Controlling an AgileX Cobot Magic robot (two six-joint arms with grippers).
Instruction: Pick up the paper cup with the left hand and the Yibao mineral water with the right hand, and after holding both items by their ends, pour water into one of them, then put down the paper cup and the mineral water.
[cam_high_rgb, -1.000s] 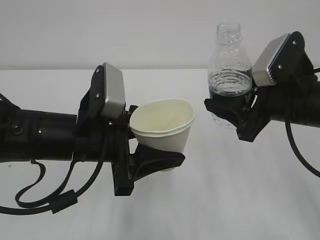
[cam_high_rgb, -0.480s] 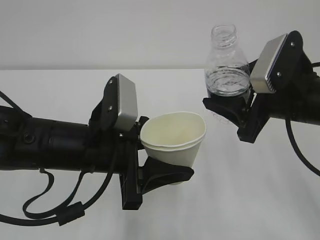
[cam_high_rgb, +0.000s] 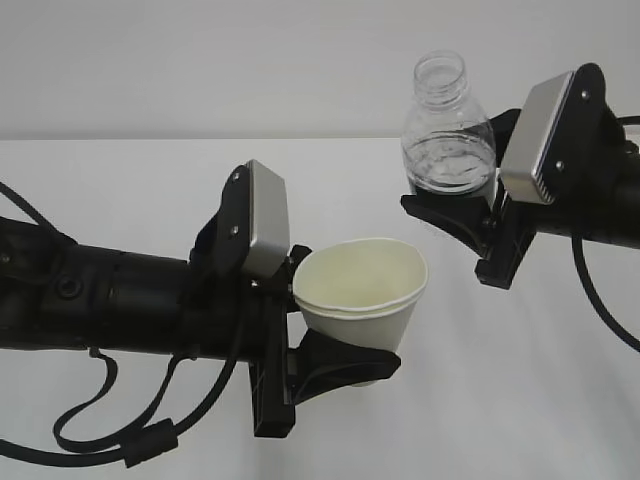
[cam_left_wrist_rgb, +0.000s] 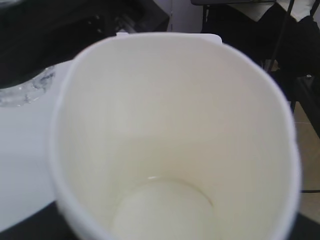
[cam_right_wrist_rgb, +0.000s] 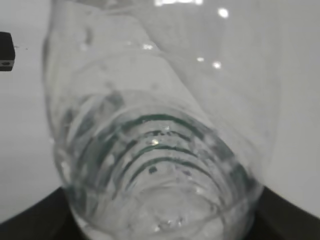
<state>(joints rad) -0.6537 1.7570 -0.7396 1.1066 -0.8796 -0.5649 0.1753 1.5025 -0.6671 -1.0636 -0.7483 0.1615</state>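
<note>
In the exterior view, the paper cup (cam_high_rgb: 362, 297) is gripped low down by the left tool (cam_high_rgb: 335, 365), its black fingers (cam_high_rgb: 345, 362) wrapped round the base so only the lower part is covered. The cup is carried clear of the white table (cam_high_rgb: 480, 400), mouth up and tipped a bit toward the camera, so the cream inside can be seen; the rim looks squeezed slightly out of round. The silver-grey camera block (cam_high_rgb: 265, 220) sits just behind the cup on the left arm, with loose black cables (cam_high_rgb: 110, 440) hanging below. Up and to the right of that tool, the Yibao mineral water (cam_high_rgb: 447, 130) is clamped at its lower end by the right tool (cam_high_rgb: 455, 215), jaws partly spread to the bottle's width. The bottle is held nearly upright, leaning a touch left, uncapped mouth on top, higher than the cup and apart from it. In the left wrist view, pretty much the whole frame is filled by the cup's inside (cam_left_wrist_rgb: 175, 145); the bottom looks dry and the tool's dark fingers show at the bottom corners. A bit of clear plastic is glimpsed at the left edge. In the right wrist view, the ribbed bottle (cam_right_wrist_rgb: 160, 130) is seen from its upper side, dark greenish rings showing through, seated between dark tool parts at the bottom corners.
</note>
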